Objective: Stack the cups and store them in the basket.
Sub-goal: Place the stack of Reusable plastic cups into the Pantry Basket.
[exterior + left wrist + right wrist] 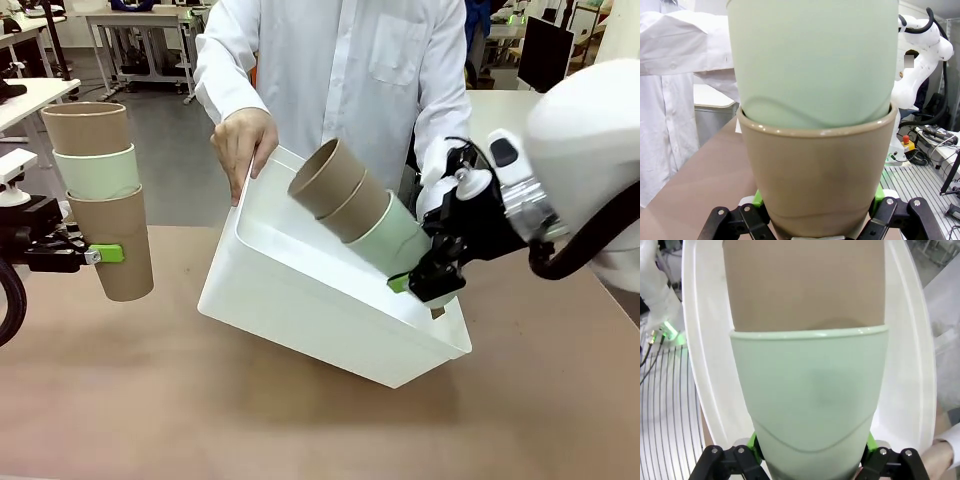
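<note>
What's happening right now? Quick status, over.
Left gripper shut on upright three-cup stack. Right gripper shut on tilted stack at the basket opening. Person's hand on the rim, basket tipped.

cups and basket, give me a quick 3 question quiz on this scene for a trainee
1. True or false: the left gripper holds its stack of cups upright.
2. The right gripper clamps the bottom cup of its tilted stack. Which colour is that cup? A brown; B mint green; C white.
3. Fill in: the person's hand holds the tilted basket by its ____.
Key: 1 true; 2 B; 3 rim.
</note>
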